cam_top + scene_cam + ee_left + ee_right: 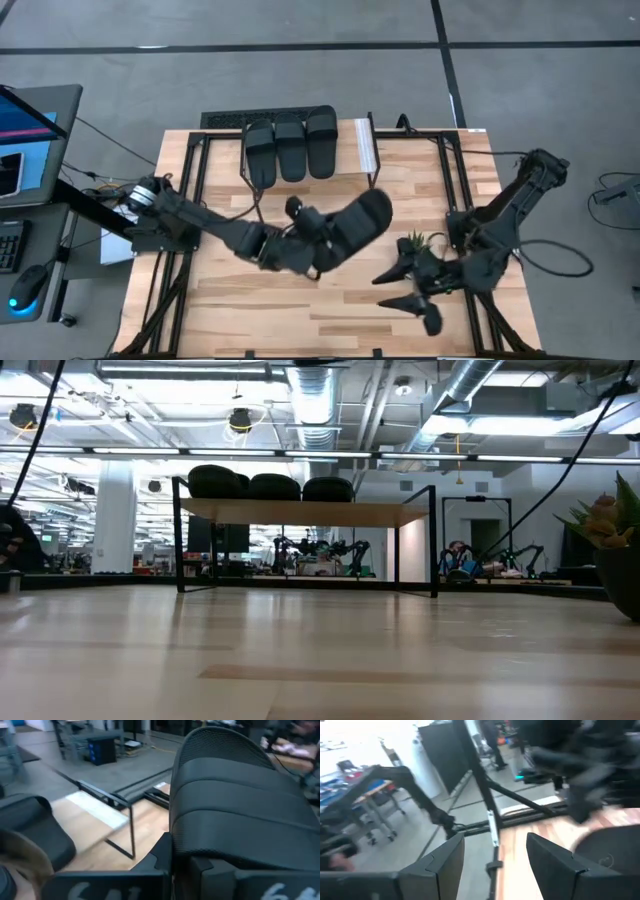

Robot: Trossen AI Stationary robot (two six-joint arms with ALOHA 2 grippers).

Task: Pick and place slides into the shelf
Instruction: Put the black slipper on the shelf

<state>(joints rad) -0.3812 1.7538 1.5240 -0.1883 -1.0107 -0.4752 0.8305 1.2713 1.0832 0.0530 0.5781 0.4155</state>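
Three black slides (290,148) lie side by side on the shelf (365,145) at the table's far edge; in the low view they sit on its plank top (300,512). The fourth slide (358,225) is in my left gripper (312,250) over the table's middle, in front of the shelf, and it fills the right half of the left wrist view (235,805). My right gripper (410,288) is open over the table's right near part, away from any slide, its two fingers apart in the right wrist view (495,865). My left gripper holds the fourth slide by the end nearest the arm (335,245), and the slide reaches away from the fingers toward the table's far right. One finger (162,855) shows beside the ribbed strap (225,827); the slide hides the tip of the other. The slide is lifted off the table.
A small potted plant (418,240) stands on the table close to my right gripper, also in the low view (610,530). Black frame rails run along the table's left and right sides (190,190). Bare wood (280,310) lies toward the near edge.
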